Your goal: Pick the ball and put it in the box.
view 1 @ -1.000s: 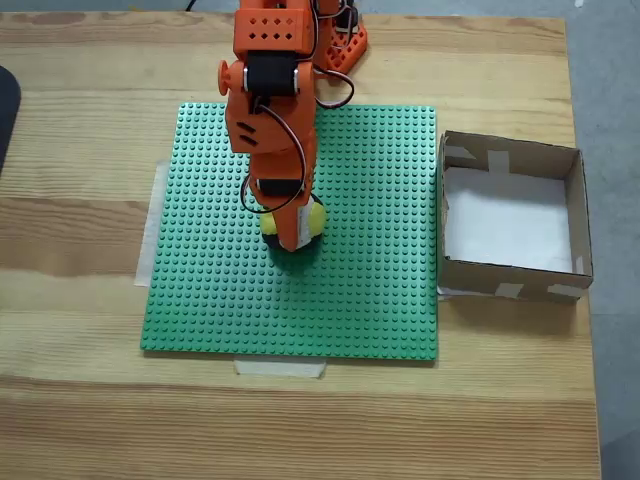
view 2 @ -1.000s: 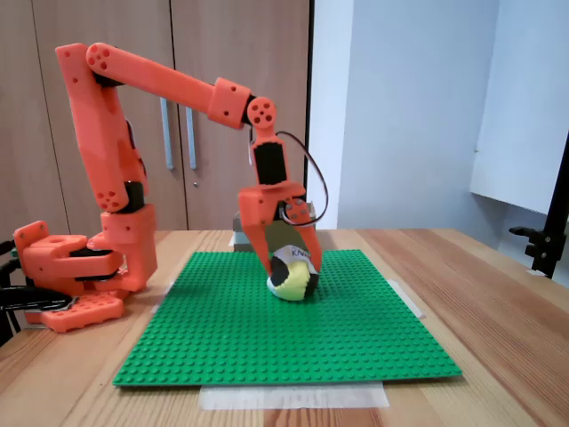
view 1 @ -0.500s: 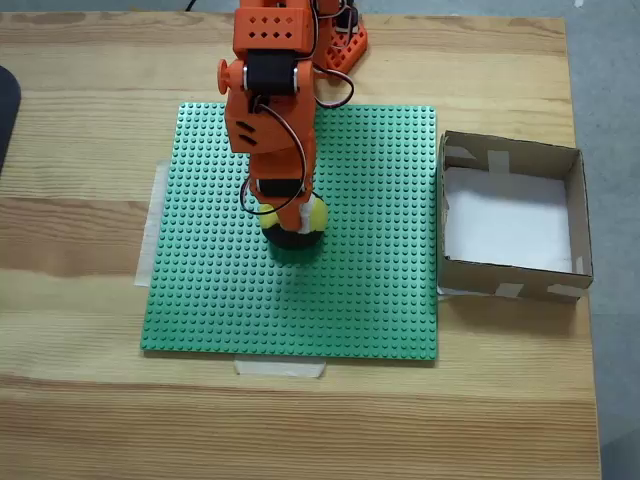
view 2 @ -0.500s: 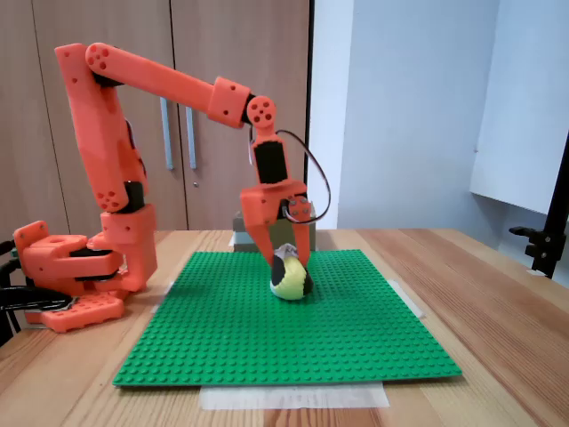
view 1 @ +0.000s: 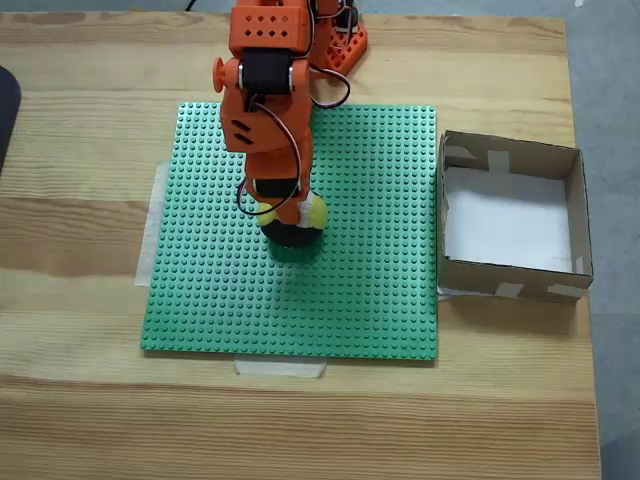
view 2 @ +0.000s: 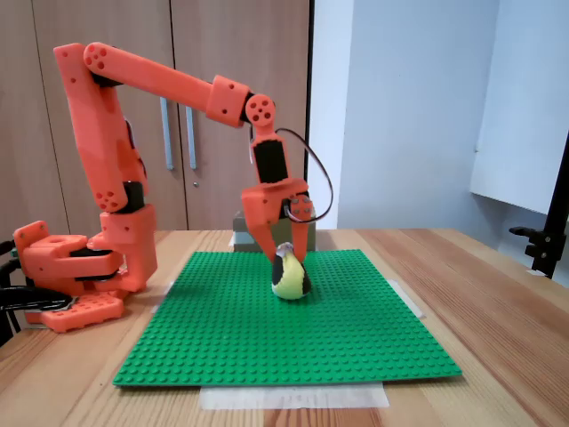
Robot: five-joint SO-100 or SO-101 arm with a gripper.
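- One second is making the difference: the gripper is now squeezing the ball far tighter than a second ago, when its fingers were sitting wider around it.
- In the side-on fixed view the ball is looking narrower and taller than before, pinched between the two orange fingers, with its underside still resting on the green studded baseplate.
- Seen from above, the ball is staying near the middle of the baseplate, half hidden under the arm, showing yellow at the right and black at the near side.
- That is reading to me as the grasp being settled and the lift still to come; the carry to the box is not yet begun.
- The box is lying well to the right of the ball in the view from above, just off the baseplate's right edge, with its white floor open and nothing in it.
- Between ball and box the green plate is running flat, so the sideways path is looking free.
- The near-left wall of the box is the edge to clear: the ball is needing height before it is crossing that low cardboard rim.
- The wooden table is offering spare room near and left, while its right edge is running close beside the box.
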